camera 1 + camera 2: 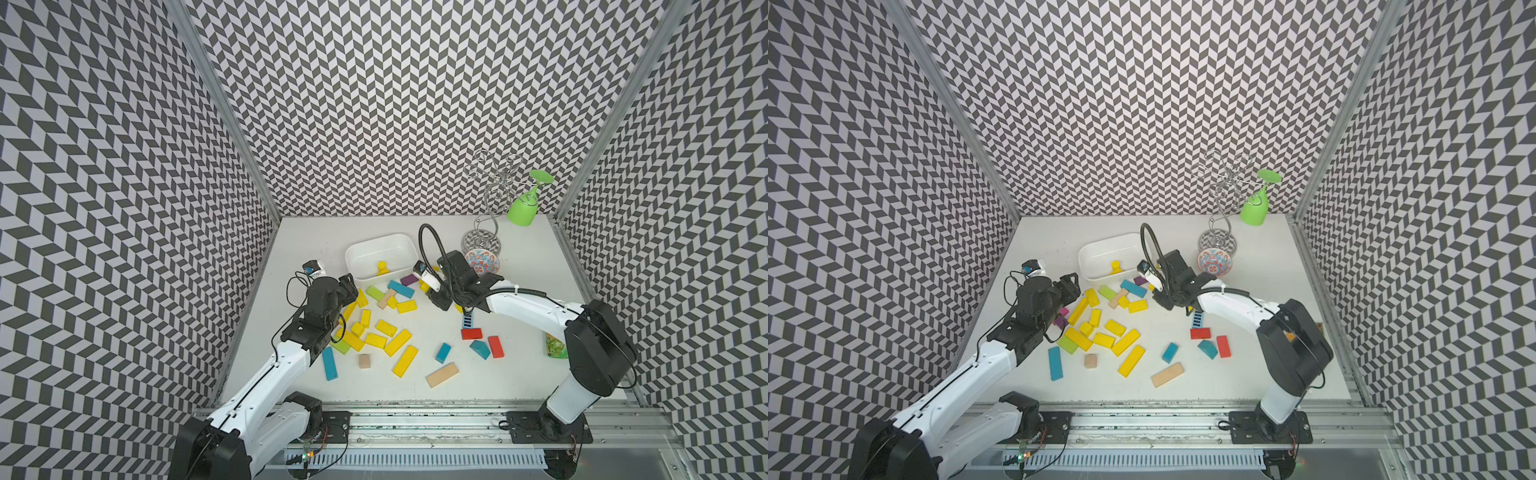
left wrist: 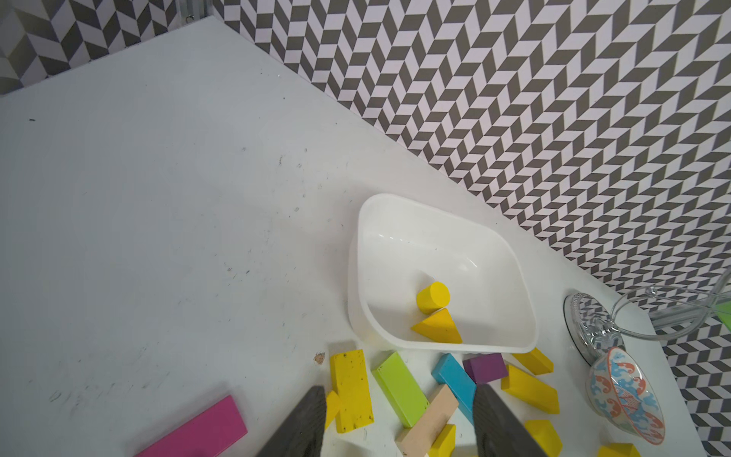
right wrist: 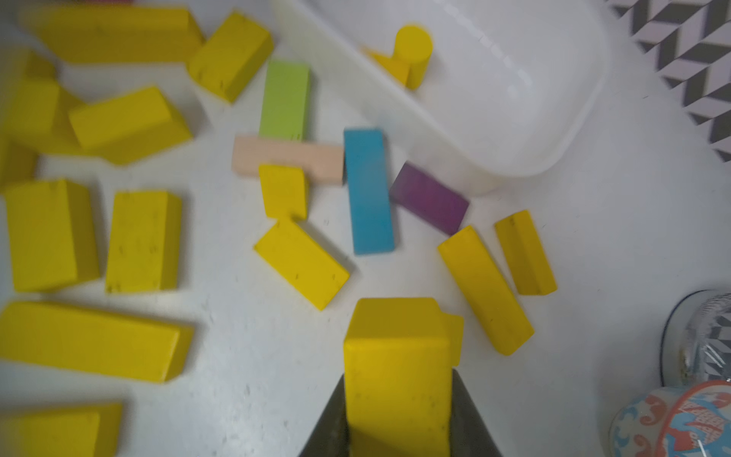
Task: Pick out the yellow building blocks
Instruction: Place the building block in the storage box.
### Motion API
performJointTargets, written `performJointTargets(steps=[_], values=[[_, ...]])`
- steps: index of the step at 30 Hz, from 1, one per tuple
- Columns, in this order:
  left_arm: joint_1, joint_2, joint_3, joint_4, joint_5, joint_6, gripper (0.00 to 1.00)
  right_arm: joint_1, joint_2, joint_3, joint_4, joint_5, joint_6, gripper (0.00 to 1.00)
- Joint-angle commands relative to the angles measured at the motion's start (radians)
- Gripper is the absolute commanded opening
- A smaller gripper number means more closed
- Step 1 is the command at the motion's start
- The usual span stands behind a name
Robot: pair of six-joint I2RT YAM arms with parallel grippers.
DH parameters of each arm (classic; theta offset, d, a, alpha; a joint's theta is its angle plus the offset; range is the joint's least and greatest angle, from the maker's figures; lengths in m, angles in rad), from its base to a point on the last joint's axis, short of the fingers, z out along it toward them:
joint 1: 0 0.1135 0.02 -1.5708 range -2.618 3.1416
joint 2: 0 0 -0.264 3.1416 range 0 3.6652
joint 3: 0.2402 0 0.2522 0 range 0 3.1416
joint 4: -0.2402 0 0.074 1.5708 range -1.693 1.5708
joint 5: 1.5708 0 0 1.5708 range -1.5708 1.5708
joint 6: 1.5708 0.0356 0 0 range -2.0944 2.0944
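Right gripper [image 3: 397,399] is clamped on a short yellow brick [image 3: 395,348], jaws flat against its two long sides, the brick poking out past the tips. Just beyond it on the table lie two yellow bars [image 3: 484,289] side by side; then a blue block [image 3: 368,190] and a purple block [image 3: 429,198] just beside the white tub [image 3: 553,130]. Inside the tub, a yellow cylinder [image 3: 413,47] touches a yellow wedge [image 2: 437,326]. In both top views the tub sits just above the middle of the tabletop, and most of the yellow building blocks [image 1: 376,338] lie scattered below it, left of centre, with a lime-green block [image 1: 375,293] among them. Left gripper [image 2: 398,389] hovers at that pile's upper edge, jaws roughly half open, nothing between them. These look like painted wood: light, rigid, likely a bit slick on the paint; best pinched mid-length across the narrow flat faces; the cylinder would probably roll, so grip it across its round side.
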Motion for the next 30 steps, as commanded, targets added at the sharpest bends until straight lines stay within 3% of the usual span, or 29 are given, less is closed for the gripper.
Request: performJointTargets(steps=[1, 6, 11, 14, 20, 30], values=[[0.009, 0.016, -0.004, -0.001, -0.023, -0.018, 0.61, 0.005, 0.007, 0.096, 0.145, 0.079, 0.357, 0.00], [0.015, 0.084, 0.046, -0.012, -0.005, -0.003, 0.61, 0.007, 0.120, 0.260, 0.148, 0.019, 0.567, 0.00], [0.015, 0.115, 0.076, -0.025, -0.015, -0.003, 0.61, 0.007, 0.243, 0.381, 0.186, -0.009, 0.642, 0.00], [0.016, 0.116, 0.070, -0.024, -0.034, -0.021, 0.61, 0.007, 0.334, 0.490, 0.152, -0.020, 0.649, 0.00], [0.016, 0.103, 0.065, -0.019, -0.070, 0.005, 0.60, 0.007, 0.549, 0.724, -0.014, 0.079, 0.661, 0.00], [0.015, 0.047, 0.051, -0.063, -0.155, 0.047, 0.61, 0.037, 0.713, 0.773, 0.041, 0.110, 0.604, 0.03]])
